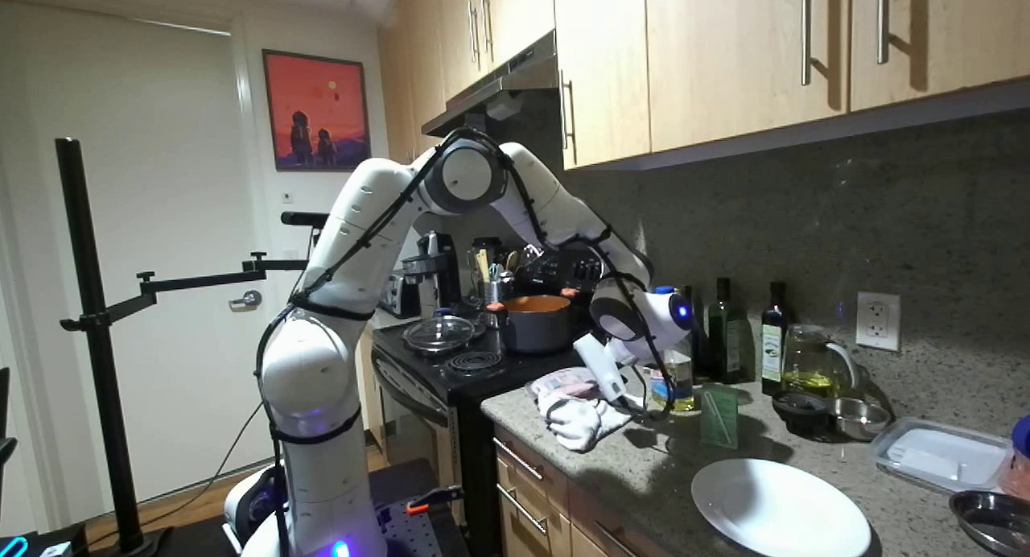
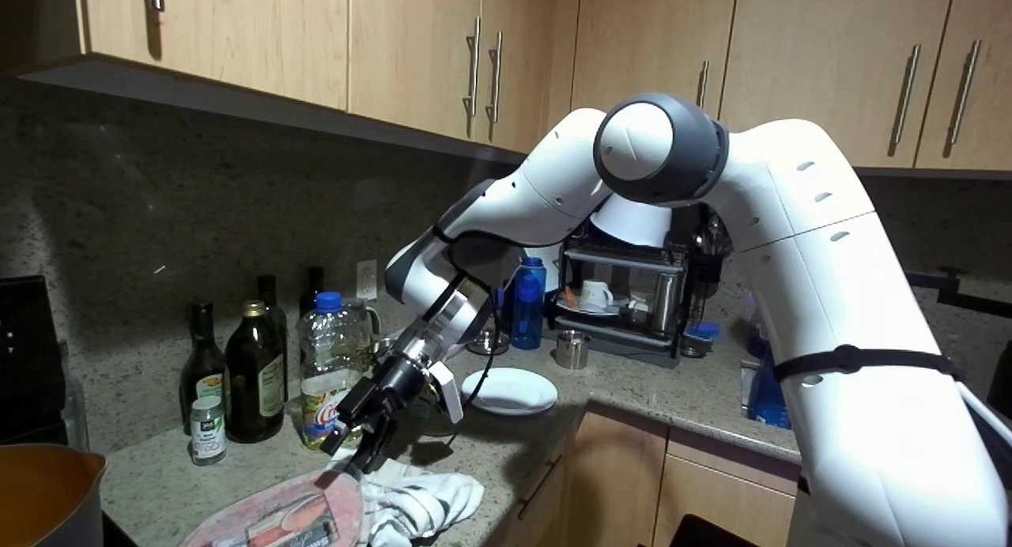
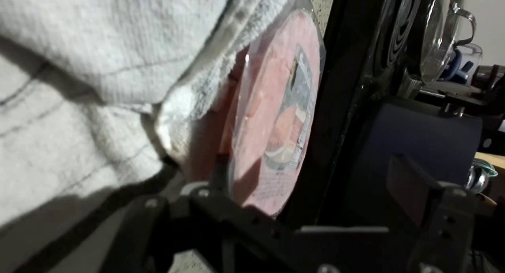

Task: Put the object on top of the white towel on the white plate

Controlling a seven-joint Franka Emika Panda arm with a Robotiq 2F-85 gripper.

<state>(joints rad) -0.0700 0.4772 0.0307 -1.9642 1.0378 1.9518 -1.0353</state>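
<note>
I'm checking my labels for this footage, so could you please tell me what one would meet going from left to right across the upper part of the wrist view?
White towel, clear-wrapped pink packet, black stovetop edge, coil burner, glass lid.

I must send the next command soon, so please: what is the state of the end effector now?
End effector: open, not gripping the lunch-meat pack.
</note>
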